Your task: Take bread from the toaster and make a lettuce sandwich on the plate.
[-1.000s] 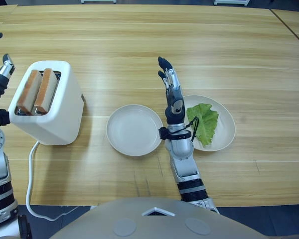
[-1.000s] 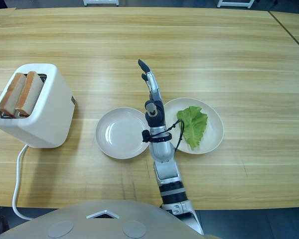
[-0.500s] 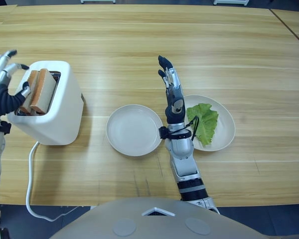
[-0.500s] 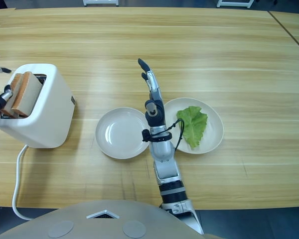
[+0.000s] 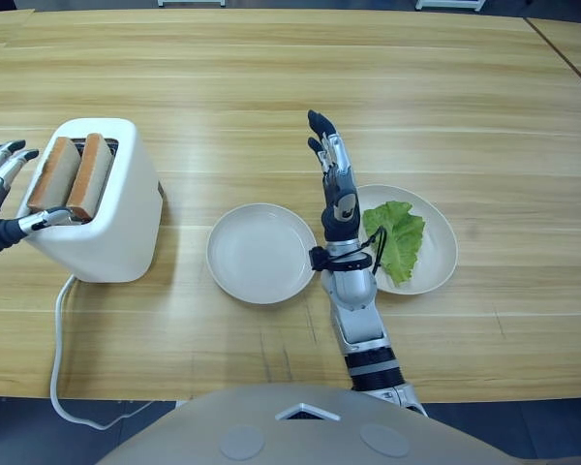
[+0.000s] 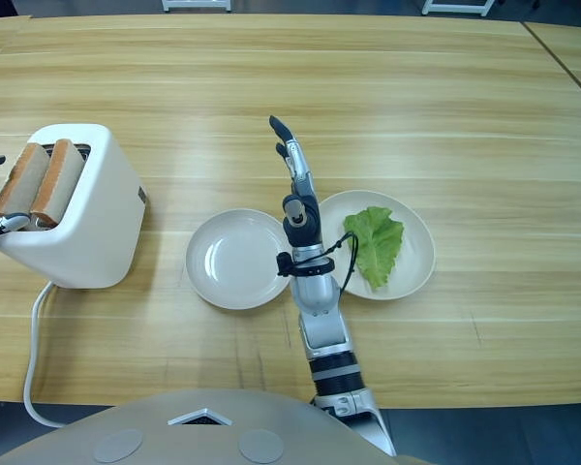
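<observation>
A white toaster (image 5: 102, 221) stands at the left of the wooden table with two slices of bread (image 5: 74, 176) upright in its slots. My left hand (image 5: 2, 199) hovers at the toaster's left side, fingers spread, touching neither slice. An empty cream plate (image 5: 259, 252) lies in the middle. Just right of it a second plate (image 5: 438, 247) holds a green lettuce leaf (image 5: 397, 237). My right hand (image 5: 333, 179) stands upright between the two plates, fingers straight and holding nothing.
The toaster's white cord (image 5: 60, 344) runs down off the table's front edge. Bare wooden tabletop (image 5: 368, 77) stretches behind the plates and to the right.
My left hand has drawn back to the left and lower, away from the bread it was open over half a second ago. The slices stay in the toaster. The right arm has not moved.
</observation>
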